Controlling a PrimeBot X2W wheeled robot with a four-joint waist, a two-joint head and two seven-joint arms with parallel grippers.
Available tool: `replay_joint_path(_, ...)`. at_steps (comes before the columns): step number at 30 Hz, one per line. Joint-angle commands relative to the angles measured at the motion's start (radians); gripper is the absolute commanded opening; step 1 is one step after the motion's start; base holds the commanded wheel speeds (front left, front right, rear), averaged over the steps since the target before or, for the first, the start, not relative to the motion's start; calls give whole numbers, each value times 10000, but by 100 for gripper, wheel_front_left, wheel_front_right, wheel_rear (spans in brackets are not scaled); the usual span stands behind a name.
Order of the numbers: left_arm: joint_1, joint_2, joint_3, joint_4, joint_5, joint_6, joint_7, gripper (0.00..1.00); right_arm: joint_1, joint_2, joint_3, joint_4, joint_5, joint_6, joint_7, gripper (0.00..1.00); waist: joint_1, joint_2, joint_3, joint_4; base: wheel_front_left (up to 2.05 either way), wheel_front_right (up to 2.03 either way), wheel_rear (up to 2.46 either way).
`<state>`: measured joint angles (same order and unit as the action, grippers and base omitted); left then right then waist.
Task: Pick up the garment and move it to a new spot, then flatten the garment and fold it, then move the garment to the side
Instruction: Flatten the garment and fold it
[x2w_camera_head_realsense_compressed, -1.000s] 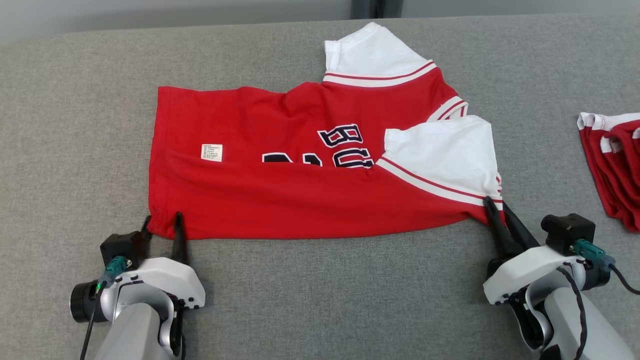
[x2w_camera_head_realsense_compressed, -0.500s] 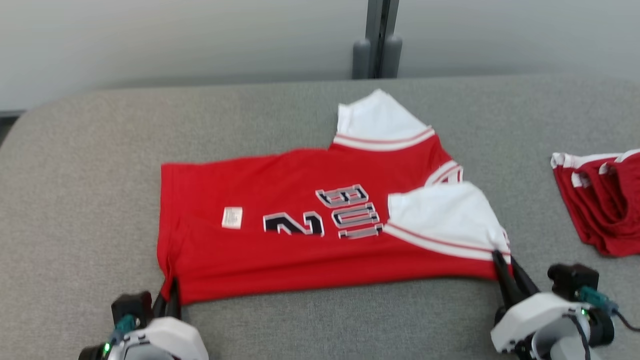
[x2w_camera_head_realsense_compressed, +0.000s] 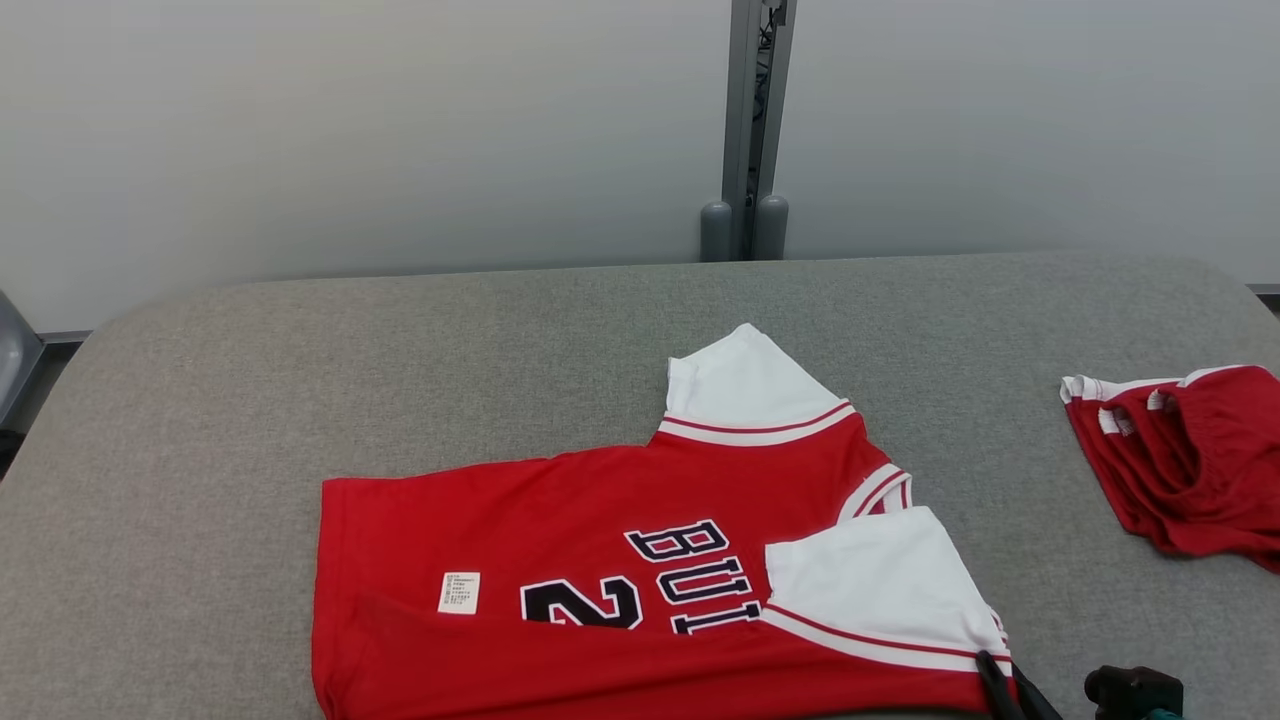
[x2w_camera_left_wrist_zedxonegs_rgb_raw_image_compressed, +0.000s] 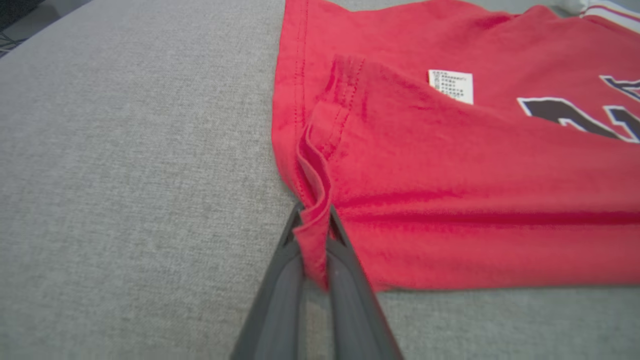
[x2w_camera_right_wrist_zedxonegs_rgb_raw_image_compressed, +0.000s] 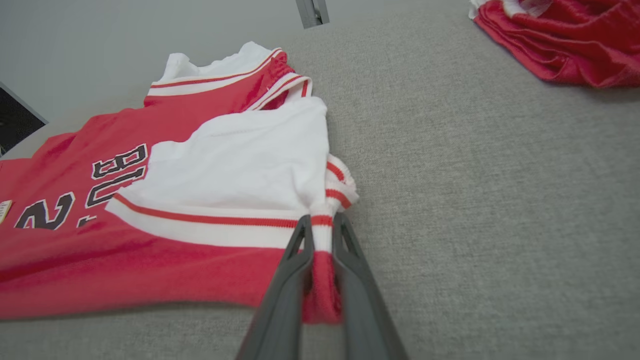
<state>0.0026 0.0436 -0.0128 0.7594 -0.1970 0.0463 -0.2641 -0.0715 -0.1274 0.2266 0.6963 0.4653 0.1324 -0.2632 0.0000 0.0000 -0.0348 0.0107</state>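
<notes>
Both jaws pinching garment (x2w_camera_head_realsense_compressed: 590, 510) corners, red pile (x2w_camera_head_realsense_compressed: 1190, 470) aside

So: one red-and-white jersey with dark lettering (x2w_camera_head_realsense_compressed: 560, 520), two grippers, left gripper (x2w_camera_left_wrist_zedxonegs_rgb_raw_image_compressed: 315, 211) and right gripper (x2w_camera_right_wrist_zedxonegs_rgb_raw_image_compressed: 322, 220), plus one red folded pile (x2w_camera_head_realsense_compressed: 1190, 470), maybe several garments.

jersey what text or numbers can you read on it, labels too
"BU": dark letters on the red jersey
"2": dark number beside them, its lower part under a fold
row below "BU": part covered by the white sleeve, unclear
white tag: print too small to read
</notes>
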Motion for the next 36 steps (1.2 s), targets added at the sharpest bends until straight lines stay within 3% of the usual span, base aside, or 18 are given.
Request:
replay_joint_path(1,103,143,45,-17,-95,128,4,0,68,-147,-59,44,44,-31,-19,0,0,0,40,13,0,0,0)
replay_joint_path(2,92,144,21,-33,-165,146,4,0,62,-144,-44,77,38,-31,-18,0,0,0,60,19,0,0,0)
replay_joint_path(3,62,142,-20,-73,-174,175,4,5,21,-144,-57,105,26,-31,-19,28,0,0,82,32,0,0,0)
replay_joint_path(4,8,140,-62,-129,-222,235,4,47,-54,-123,-90,132,23,-31,-18,75,0,0,105,46,0,0,0)
replay_joint_path(5,-74,134,-108,-222,-238,260,2,100,-177,-103,-141,62,24,-29,-18,100,0,0,132,61,0,0,0)
replay_joint_path(12,-741,111,-138,-718,-32,391,2,100,-828,-253,-638,-501,-618,-19,-16,100,0,0,395,148,0,0,0)
replay_joint_path(16,-1781,365,-163,-357,73,148,4,100,-1758,-424,-578,-613,-1014,-17,-16,100,0,0,811,191,0,0,0)
replay_joint_path(26,-5020,884,-555,1505,176,-428,1265,100,-4441,-548,642,412,-1171,-19,232,100,0,0,1732,150,0,0,0)
replay_joint_path(36,-6652,1075,-528,3045,-169,-605,2804,100,-5768,-479,1829,1187,-690,-19,226,100,0,0,2408,70,0,0,0)
